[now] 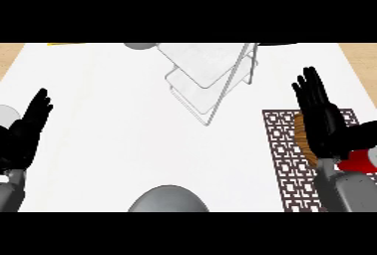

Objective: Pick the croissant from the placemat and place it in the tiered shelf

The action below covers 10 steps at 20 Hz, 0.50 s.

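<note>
White counter top (110,124), red object (361,160) at right edge, yellow item (66,44) at far-left edge

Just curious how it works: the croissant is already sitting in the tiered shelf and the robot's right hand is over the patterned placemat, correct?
Not quite. The head view shows the croissant on the placemat, partly hidden beneath the right hand, not in the tiered shelf. That hand is indeed over the placemat.

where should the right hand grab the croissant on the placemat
Grip the croissant across its narrow middle, coming down from above. It lies flat on the placemat, long axis running away from the robot. The right hand is above it and hides most of it, so the exact width is unclear.
</note>
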Available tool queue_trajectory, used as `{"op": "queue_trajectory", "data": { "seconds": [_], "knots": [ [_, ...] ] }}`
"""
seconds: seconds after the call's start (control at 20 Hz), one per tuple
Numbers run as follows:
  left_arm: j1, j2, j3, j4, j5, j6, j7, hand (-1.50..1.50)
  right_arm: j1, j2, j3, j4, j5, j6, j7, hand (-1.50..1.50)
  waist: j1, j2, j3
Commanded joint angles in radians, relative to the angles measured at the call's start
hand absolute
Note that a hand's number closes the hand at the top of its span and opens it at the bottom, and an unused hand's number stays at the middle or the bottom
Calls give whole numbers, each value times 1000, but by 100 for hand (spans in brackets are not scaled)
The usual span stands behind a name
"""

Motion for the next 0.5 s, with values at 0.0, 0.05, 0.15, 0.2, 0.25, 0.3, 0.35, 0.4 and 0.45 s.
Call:
{"op": "queue_trajectory", "data": {
  "seconds": [0.0,0.05,0.15,0.2,0.25,0.3,0.35,0.4,0.45],
  "knots": [
    [24,-50,-44,-39,-39,20,17,0,45,-93,-87,-10,24,-25,58,-150,12,-10,-5],
    [61,-41,-62,-29,-28,-19,-1,0,78,-115,-105,51,83,-88,41,-150,9,-10,-5],
    [62,-59,-88,-5,-30,-24,9,0,156,-269,-202,108,116,-87,80,-150,-43,-6,-7],
    [81,-76,-113,-21,-30,-31,19,0,182,-313,-235,122,155,-128,91,-150,-52,-10,-8],
    [102,-79,-126,-27,-30,-38,19,0,232,-368,-275,174,187,-144,86,-150,-68,-8,-8],
    [81,-81,-112,-13,-18,-40,19,0,308,-442,-190,273,327,-156,156,-150,-88,38,-26],
    [107,-104,-143,-19,-22,-52,12,0,314,-430,-253,303,313,-221,174,150,-60,12,-12],
    [103,-121,-175,-22,-21,-73,37,0,280,-389,-330,308,230,-248,184,150,-33,-2,-6],
    [110,-158,-214,-10,-59,-55,15,0,262,-307,-365,316,147,-243,134,150,-12,-6,-3]
  ]
}}
